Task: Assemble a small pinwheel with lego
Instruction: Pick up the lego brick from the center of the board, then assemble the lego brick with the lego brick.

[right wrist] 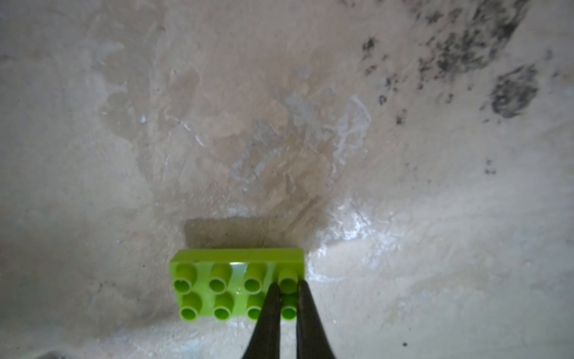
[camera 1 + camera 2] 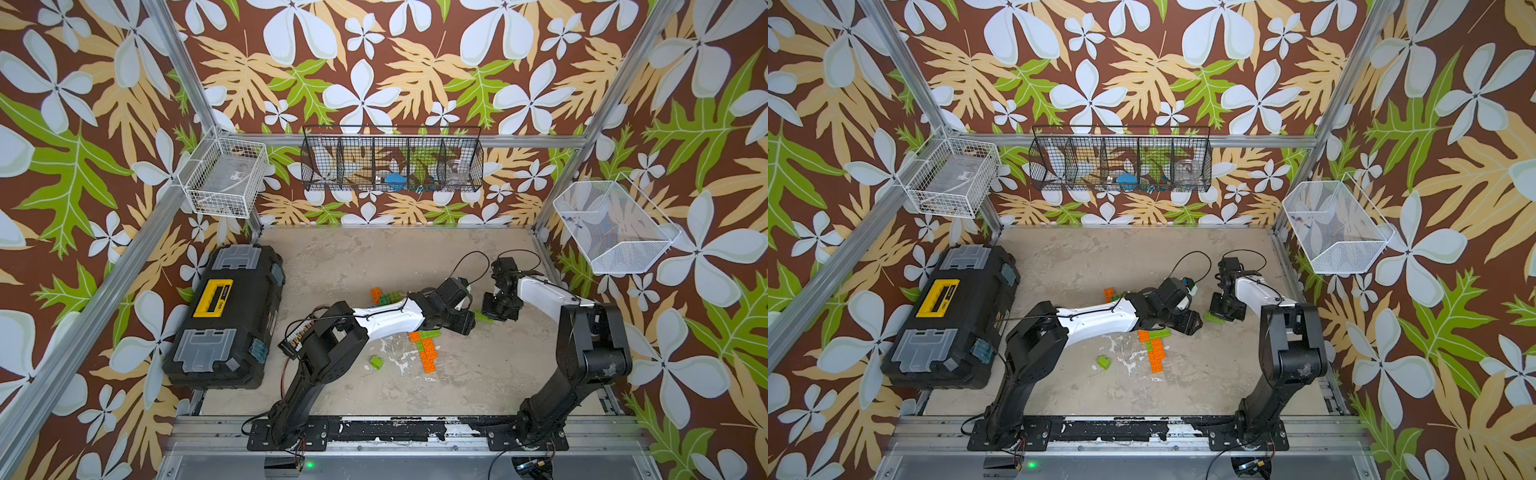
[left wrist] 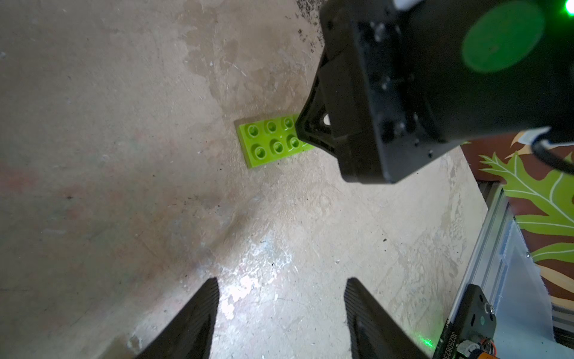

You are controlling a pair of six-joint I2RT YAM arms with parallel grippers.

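A: Big stuff first?
B: Table, w/ a black toolbox on its left side.
A: Grippers?
B: L gripper is spread, nothing btw its fingers (bare tabletop below). R gripper is pinched narrow on the end studs of a lime brick lying flat.
A: Other lego?
B: Orange-green flat build near centre. Small green brick sits left of it, apart.

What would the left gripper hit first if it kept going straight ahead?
The left gripper probably meets the lime green brick, pinched by the right gripper; depth unclear, maybe the table first.
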